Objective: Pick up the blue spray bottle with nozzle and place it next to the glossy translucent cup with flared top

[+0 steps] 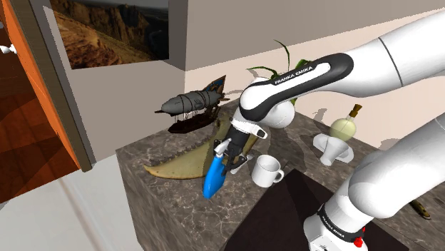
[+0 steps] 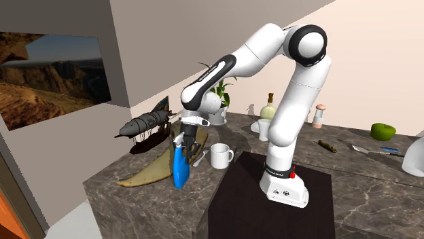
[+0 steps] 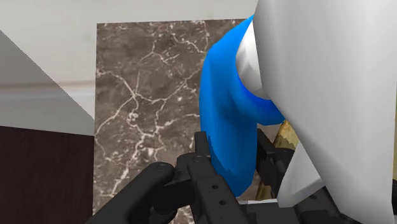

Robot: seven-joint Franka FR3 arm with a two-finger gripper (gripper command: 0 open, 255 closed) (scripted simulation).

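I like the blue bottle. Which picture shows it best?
Second exterior view: the blue spray bottle shows side-on, nearly whole, in the end effector. The shoulder view looks down on it; the wrist view crops it.

Bright even light; soft shadows across marble counter (image 1: 171,207)

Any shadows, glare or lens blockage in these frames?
Shoulder view: faint shadows on the wall behind the pale bottle, no glare. Second exterior view: even light, blue spray bottle clear. Wrist view: the white nozzle head, close up, hides much of the counter.
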